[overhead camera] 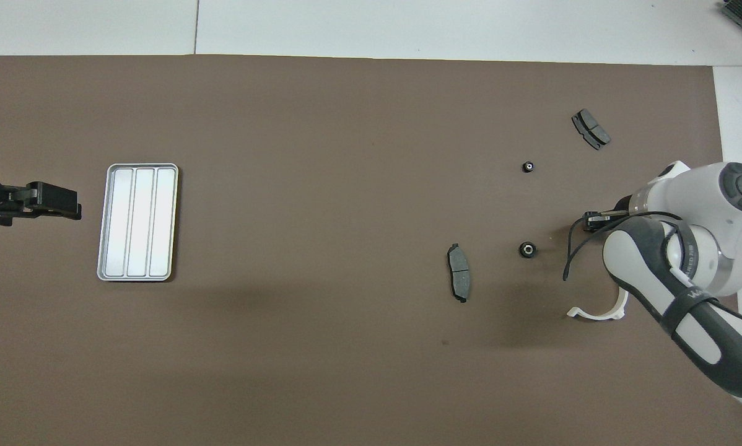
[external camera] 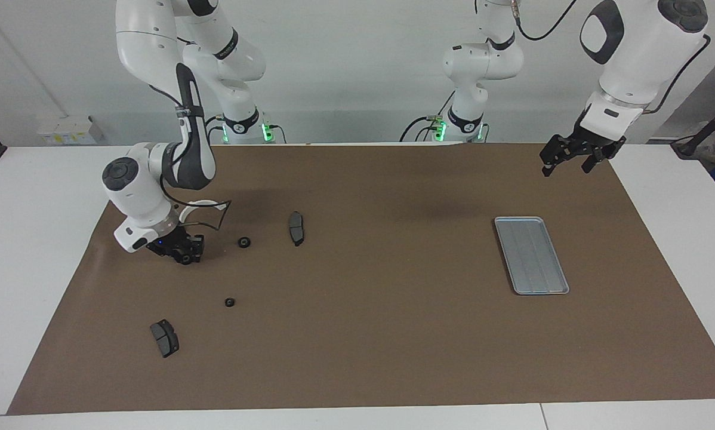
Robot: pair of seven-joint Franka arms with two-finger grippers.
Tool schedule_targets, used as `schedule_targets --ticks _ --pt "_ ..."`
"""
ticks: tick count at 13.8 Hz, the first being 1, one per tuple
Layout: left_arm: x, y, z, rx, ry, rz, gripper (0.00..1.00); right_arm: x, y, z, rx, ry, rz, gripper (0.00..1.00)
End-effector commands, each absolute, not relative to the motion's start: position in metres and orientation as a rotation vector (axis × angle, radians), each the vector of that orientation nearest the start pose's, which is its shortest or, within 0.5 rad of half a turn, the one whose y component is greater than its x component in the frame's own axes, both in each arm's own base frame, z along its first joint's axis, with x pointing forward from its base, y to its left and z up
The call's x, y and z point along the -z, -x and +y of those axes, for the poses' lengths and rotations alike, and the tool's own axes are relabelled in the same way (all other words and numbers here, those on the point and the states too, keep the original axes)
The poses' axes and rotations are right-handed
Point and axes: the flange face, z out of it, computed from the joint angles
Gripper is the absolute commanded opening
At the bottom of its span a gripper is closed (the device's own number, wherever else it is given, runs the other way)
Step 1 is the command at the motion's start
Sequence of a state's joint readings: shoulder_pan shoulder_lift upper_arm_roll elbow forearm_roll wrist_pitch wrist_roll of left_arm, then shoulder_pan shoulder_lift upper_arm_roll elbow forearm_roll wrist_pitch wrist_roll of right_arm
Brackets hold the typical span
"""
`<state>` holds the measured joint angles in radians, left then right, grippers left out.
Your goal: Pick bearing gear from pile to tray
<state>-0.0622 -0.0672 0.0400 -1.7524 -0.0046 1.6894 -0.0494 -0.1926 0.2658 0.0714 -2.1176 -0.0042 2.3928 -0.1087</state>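
Bearing gear (external camera: 185,258): small black ring at centre-left of the facing view, between my right gripper (external camera: 181,254) fingertips, which look pinched on its rim, low on the mat. Looks stiff, light, prob smooth & apt to roll, so I grip across the outer edge, squarely. Tray (external camera: 531,255) sits centre-right, empty. My left gripper (external camera: 565,161) waits upper right, jaws wide

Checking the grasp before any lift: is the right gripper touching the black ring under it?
Touching: in the facing view the right gripper has its fingertips closed against the black ring, no gap visible.
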Motion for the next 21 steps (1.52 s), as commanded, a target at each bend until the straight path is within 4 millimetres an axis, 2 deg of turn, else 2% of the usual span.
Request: schedule_targets --ticks 1,4,5,7,11,14,16,18,19,21 --pt "-0.586 -0.531 -0.01 0.016 3.163 -0.035 1.0 -0.289 -0.57 -0.07 0.043 3.112 -0.005 0.12" --pt "-0.585 -0.531 -0.01 0.013 3.163 -0.035 1.0 -0.307 -0.575 -0.056 0.024 3.109 -0.009 0.05" --pt "-0.585 -0.531 -0.01 0.016 3.163 -0.035 1.0 -0.313 -0.577 -0.04 0.01 3.108 0.012 0.05" --pt "-0.584 -0.53 -0.01 0.013 3.163 -0.035 1.0 -0.326 -0.579 0.0 0.013 3.109 0.044 0.05" --pt "-0.585 -0.529 -0.011 0.016 3.163 -0.032 1.0 -0.333 -0.578 0.078 0.031 3.098 0.197 0.05" --pt "-0.583 -0.529 -0.011 0.021 3.162 -0.032 1.0 -0.337 -0.572 0.147 0.068 3.073 0.322 0.05" --pt "-0.583 -0.529 -0.01 0.021 3.163 -0.035 1.0 -0.337 -0.561 0.199 0.1 3.051 0.359 0.05" --pt "-0.583 -0.529 -0.01 0.021 3.162 -0.034 1.0 -0.337 -0.557 0.23 0.127 3.03 0.378 0.05" --pt "-0.583 -0.529 -0.01 0.021 3.162 -0.034 1.0 -0.34 -0.555 0.253 0.132 3.02 0.381 0.05" --pt "-0.583 -0.529 -0.012 0.021 3.163 -0.03 1.0 -0.333 -0.554 0.301 0.129 3.01 0.426 0.05"
